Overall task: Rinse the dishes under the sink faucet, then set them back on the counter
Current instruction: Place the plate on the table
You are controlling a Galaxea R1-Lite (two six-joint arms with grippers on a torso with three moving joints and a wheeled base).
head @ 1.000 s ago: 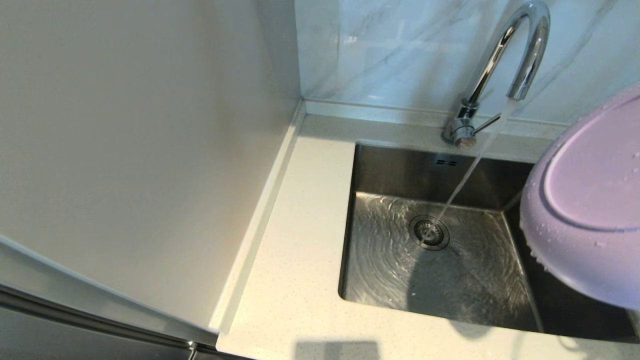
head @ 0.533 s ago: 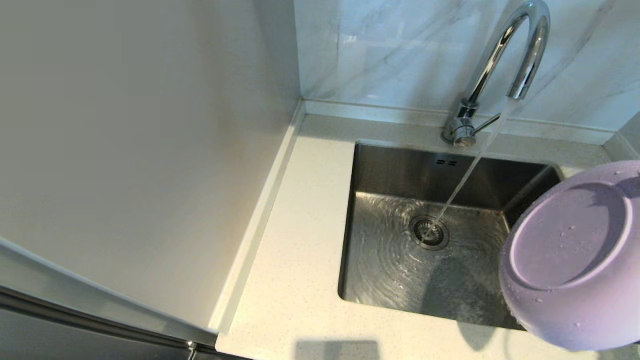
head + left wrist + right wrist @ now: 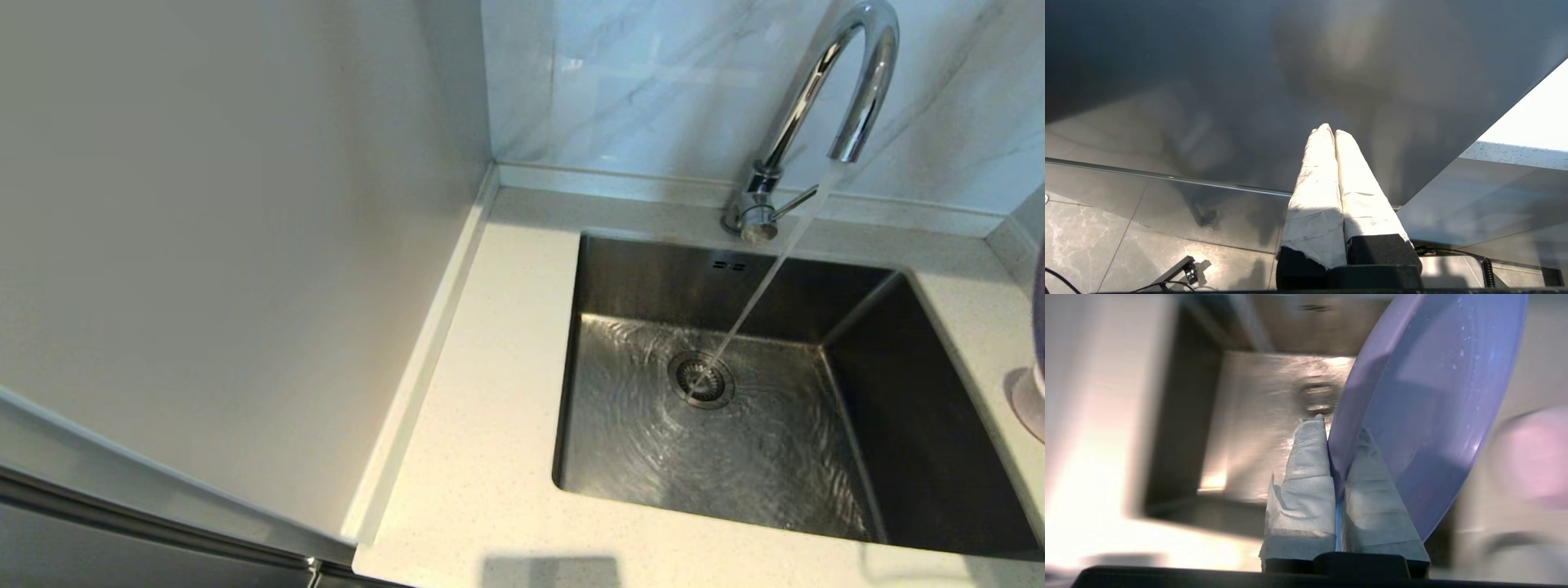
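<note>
My right gripper (image 3: 1339, 428) is shut on the rim of the wet lilac plate (image 3: 1433, 396), which stands nearly on edge. In the head view only a sliver of the plate (image 3: 1040, 310) shows at the right border, over the counter (image 3: 506, 343) beside the sink (image 3: 694, 278). Below it shows the edge of the pale pink bowl (image 3: 1030, 404), a blurred pink shape (image 3: 1531, 457) in the right wrist view. The faucet (image 3: 849, 98) pours a stream of water onto the drain strainer (image 3: 700, 380). The grey-white bowl shows, blurred, at the lower right of the right wrist view. My left gripper (image 3: 1331, 130) is shut on nothing.
A plain pale side wall (image 3: 245, 245) rises at the left of the counter and a marble-veined wall (image 3: 637, 82) stands behind the faucet. The left arm is parked low in front of a grey cabinet front (image 3: 1249, 81), above a tiled floor (image 3: 1106, 245).
The lilac plate, held over the sink's right side a second ago, has swung down and to the right, leaving the head view almost entirely. Water keeps running.
</note>
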